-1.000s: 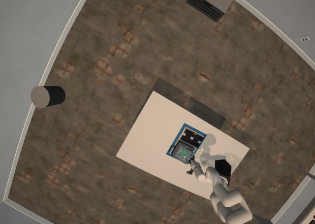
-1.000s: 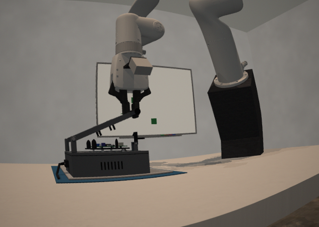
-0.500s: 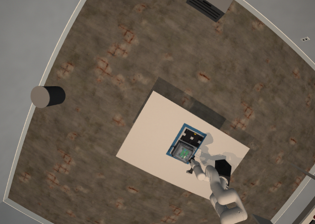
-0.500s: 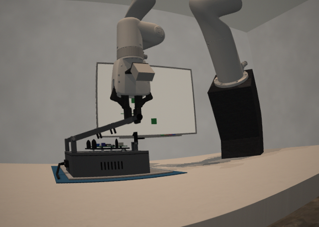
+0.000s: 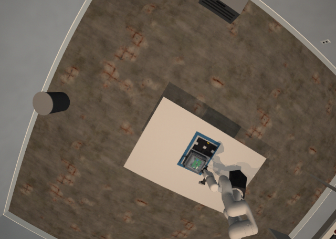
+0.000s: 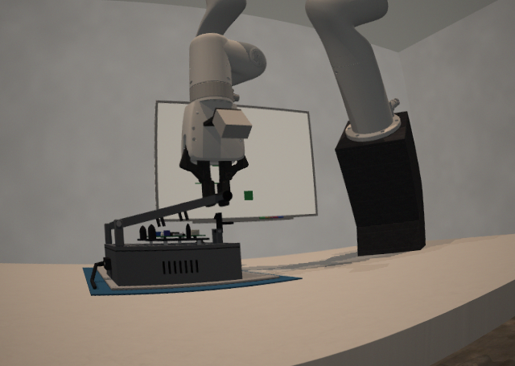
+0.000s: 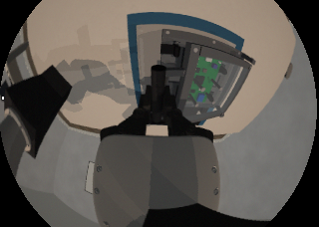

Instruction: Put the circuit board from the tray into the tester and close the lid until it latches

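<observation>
Seen from overhead, a cream desk (image 5: 151, 149) stands at an angle on a mottled brown floor (image 5: 189, 54) with reddish patches. A blue mat (image 5: 196, 134) on the desk carries a black tray (image 5: 205, 146) and, beside it, the grey tester (image 5: 189, 160), where the green circuit board (image 5: 197, 163) shows through the lid's frame. The pale arm (image 5: 233, 201) reaches in from a black pedestal (image 5: 240, 176) at the desk's edge, its end effector (image 5: 205, 168) at the tester's near corner; its grip is too small to make out. A dark cylinder (image 5: 51, 103) stands by the curved wall, and a vented cabinet (image 5: 225, 0) sits at the far edge of the floor.
</observation>
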{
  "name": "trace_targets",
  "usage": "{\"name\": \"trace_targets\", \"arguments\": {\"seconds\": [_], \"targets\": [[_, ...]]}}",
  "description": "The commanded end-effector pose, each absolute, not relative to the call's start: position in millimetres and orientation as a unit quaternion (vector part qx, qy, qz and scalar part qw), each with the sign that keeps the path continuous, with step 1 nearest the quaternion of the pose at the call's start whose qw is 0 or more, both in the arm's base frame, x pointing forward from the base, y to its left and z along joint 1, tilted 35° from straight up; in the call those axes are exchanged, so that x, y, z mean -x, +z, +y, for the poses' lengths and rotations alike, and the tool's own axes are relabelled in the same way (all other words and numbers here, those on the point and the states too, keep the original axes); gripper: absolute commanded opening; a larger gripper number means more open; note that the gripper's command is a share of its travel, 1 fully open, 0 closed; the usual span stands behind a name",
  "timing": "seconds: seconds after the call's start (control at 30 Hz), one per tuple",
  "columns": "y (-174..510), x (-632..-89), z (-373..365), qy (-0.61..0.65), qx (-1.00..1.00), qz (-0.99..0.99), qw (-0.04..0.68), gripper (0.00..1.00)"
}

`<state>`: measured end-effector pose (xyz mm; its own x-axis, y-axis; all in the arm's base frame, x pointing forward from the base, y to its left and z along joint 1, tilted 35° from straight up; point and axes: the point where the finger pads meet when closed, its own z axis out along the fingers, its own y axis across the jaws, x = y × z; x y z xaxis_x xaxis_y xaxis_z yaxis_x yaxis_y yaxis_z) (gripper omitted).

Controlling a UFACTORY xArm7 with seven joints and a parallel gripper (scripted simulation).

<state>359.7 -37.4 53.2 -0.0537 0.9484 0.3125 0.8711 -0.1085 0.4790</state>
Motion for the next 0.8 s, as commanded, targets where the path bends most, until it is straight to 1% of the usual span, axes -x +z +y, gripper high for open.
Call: {"name": "trace_targets", "arguments": {"seconds": [0.0,0.77], "targets": [[50,-362,-36,0.296,-0.685,0.661,0.075,0.00],[37,-367,-32,0.296,-0.685,0.661,0.075,0.00]]}}
